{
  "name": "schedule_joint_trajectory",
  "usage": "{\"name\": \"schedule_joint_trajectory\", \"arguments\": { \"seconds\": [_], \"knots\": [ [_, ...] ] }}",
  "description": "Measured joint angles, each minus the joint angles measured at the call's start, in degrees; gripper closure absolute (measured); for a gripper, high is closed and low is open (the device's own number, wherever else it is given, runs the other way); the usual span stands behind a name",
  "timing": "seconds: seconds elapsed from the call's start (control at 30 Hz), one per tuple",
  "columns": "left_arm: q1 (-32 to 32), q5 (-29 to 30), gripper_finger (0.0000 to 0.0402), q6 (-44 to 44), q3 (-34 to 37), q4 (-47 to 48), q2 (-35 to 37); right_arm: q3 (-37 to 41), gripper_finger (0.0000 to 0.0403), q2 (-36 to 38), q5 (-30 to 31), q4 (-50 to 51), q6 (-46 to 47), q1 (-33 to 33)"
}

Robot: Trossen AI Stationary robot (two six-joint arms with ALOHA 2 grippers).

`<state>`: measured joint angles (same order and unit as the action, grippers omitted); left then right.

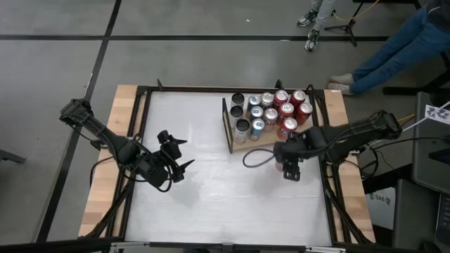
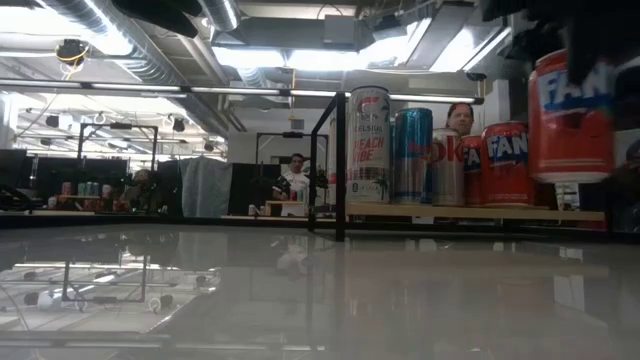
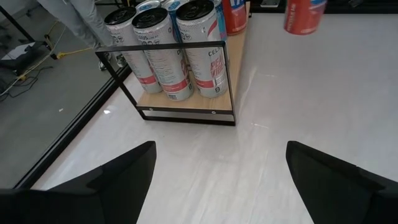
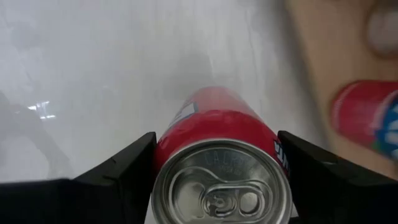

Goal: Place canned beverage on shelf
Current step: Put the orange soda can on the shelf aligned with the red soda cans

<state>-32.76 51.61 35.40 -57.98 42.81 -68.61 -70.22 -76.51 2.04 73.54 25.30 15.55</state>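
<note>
Shelf (image 1: 242, 146) sits far-right on the counter (image 1: 211, 190), cans (image 1: 271, 112) packed on it. Can (image 4: 217, 162) between my right fingers (image 4: 118, 168), just beside its near edge. Left arm well apart, left side.

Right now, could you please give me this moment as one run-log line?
right gripper: shut on red can, lifted beside shelf | left gripper: open, idle over table

fourteen cans (image 1: 271, 114), one shelf (image 1: 238, 148) — two arms (image 1: 355, 133)

Two dark jointed arms trail black cables, each hand (image 1: 174, 157) bearing two blunt fingers.
</note>
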Motion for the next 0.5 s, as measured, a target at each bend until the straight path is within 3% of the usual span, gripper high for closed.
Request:
{"name": "schedule_joint_trajectory", "arguments": {
  "seconds": [0.3, 0.5],
  "knots": [
    [-0.01, -0.01, 0.0051, 0.00, 0.00, 0.00, -0.01, 0.00, 0.0121, -0.12, -0.01, -1.10, -11.85, -11.70],
    [-0.01, -0.01, 0.0051, 0.04, 0.00, 0.00, -0.01, 0.00, 0.0121, -0.22, -2.53, 0.39, -15.70, -15.43]
  ]
}}
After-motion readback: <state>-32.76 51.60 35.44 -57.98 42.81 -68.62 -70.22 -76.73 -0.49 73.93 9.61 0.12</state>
